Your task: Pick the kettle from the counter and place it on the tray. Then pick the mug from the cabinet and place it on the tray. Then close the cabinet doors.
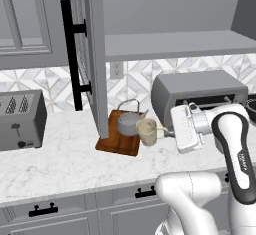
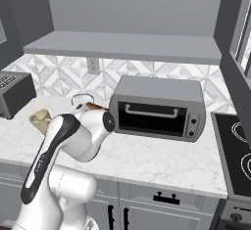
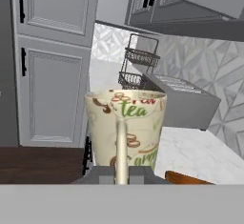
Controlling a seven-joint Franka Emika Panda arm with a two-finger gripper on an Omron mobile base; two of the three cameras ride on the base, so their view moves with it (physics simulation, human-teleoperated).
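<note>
- Left base view: The kettle (image 1: 128,121) already sits on the tray (image 1: 118,141), which lies on the worktop (image 1: 60,159). So the first job looks done.
- Left base view: The mug (image 1: 146,131) is at the 3 o'clock side of the kettle, just beside it. It looks to be over the 3 o'clock end of the tray. The pincer (image 1: 166,132) reaches in from 3 o'clock and is squeezed tight on the mug's handle.
- Left base view: I cannot tell if the mug rests on the tray or hangs just above it.
- Left base view: One cabinet door (image 1: 92,54) stands wide open at 11 o'clock from the tray. The cabinet (image 1: 175,44) shelf above looks bare.
- Right base view: The mug (image 2: 40,118) peeks out at 9 o'clock, behind the arm. The oven (image 2: 157,109) sits in the middle.
- Hand view: The mug (image 3: 126,125) is right in front, standing up straight. Its handle runs down between the finger tips (image 3: 101,174), pinched tight.
- My guess: the robot is on the second job, putting the mug on the tray.
- Next move: lower the mug gently, keep it off the kettle, then let go. Then pull back and push the doors shut.
</note>
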